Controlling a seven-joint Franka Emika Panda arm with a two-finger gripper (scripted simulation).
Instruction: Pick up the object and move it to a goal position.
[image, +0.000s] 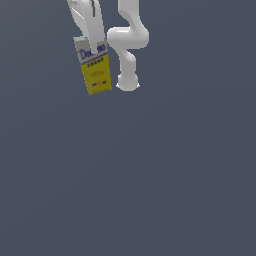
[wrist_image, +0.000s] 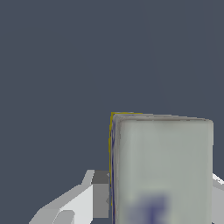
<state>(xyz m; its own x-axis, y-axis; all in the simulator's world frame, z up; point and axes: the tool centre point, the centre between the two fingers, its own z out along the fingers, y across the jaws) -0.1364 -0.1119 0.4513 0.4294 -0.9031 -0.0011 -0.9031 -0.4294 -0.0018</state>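
We see little in the exterior view beyond the arm and its load. The ground (image: 150, 190) is a flat, uniform grey-blue surface filling the picture, with nothing else on it that we can make out. We see no containers in either view.

Going from the exterior view's left to its right: first the gripper (image: 93, 44), white, coming down from the top edge. It is closed onto the carton (image: 94, 65), gripping it at the upper, white-grey part, where one finger (image: 96, 35) overlaps the blue lettering. The carton hangs below the gripper with its yellow lower body downward, slightly tilted so that the bottom leans toward the exterior view's right. Small red marks show near its lower edge. We cannot tell from this view how far the carton is above the ground.

Just beside the carton, further to the exterior view's right, we note the arm's white links and base (image: 128, 55); the base is near the carton's lower corner in the picture, but whether they touch we cannot tell.

In the wrist view the carton's (wrist_image: 162, 170) pale grey top face fills the near field, blurred blue lettering on it, a thin yellow edge along one side. A finger (wrist_image: 99, 192) presses against that side; a sliver of the other finger (wrist_image: 218, 181) shows at the opposite side. Behind is only grey-blue ground (wrist_image: 65, 65).
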